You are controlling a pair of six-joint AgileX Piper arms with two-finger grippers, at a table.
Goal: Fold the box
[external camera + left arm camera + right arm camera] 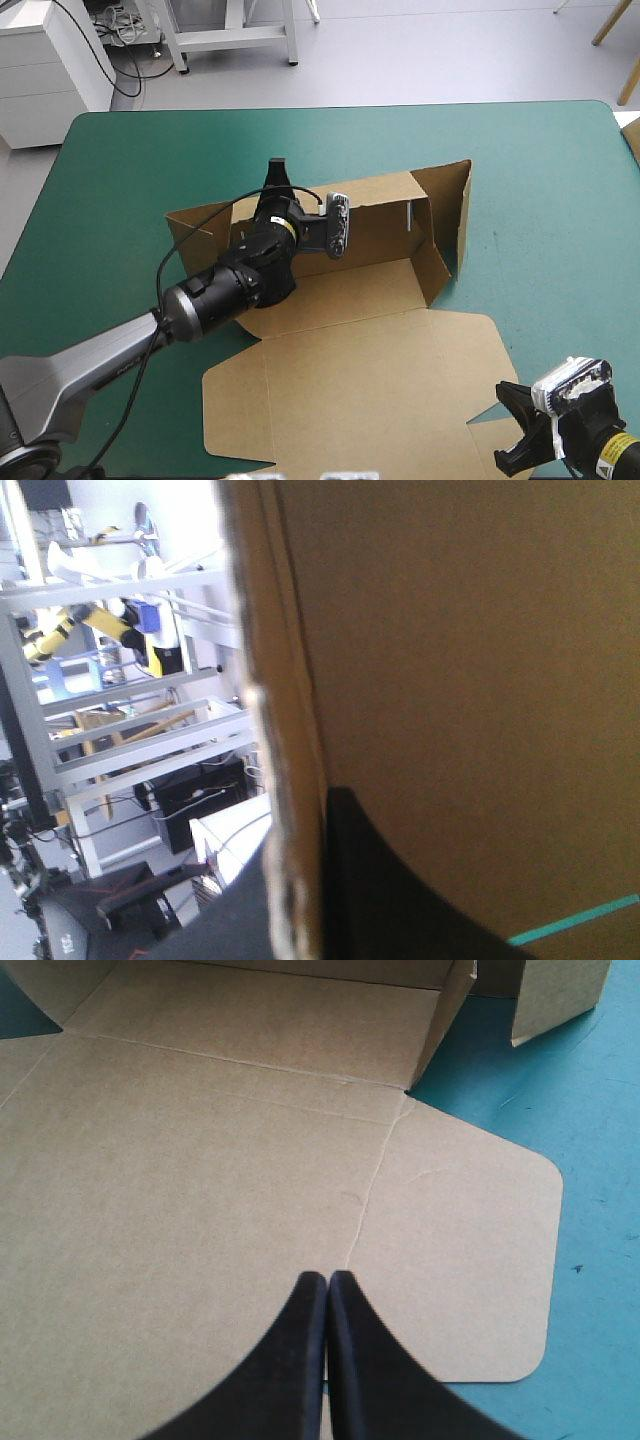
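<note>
The far wall of the brown cut-board box (380, 350) stands raised, with a flap standing at each end. Its broad lid panel lies flat on the near side, with rounded flaps spread at the corners. The box sits about midway on the teal-green table cover (540, 180), which shows on its far, left and right sides.

The left gripper (278, 170) reaches over the box's floor to the far wall, toward that wall's left end, and is clamped on its edge. Its black fingers (400, 900) stand one on either side of the board, all but closed with the sheet between them.

The right gripper (327, 1280) is at the lid's near right corner, pointing along the flat panel beside the rounded flap. Its two fingers are pressed together in a single pointed arch with nothing in their hold.
</note>
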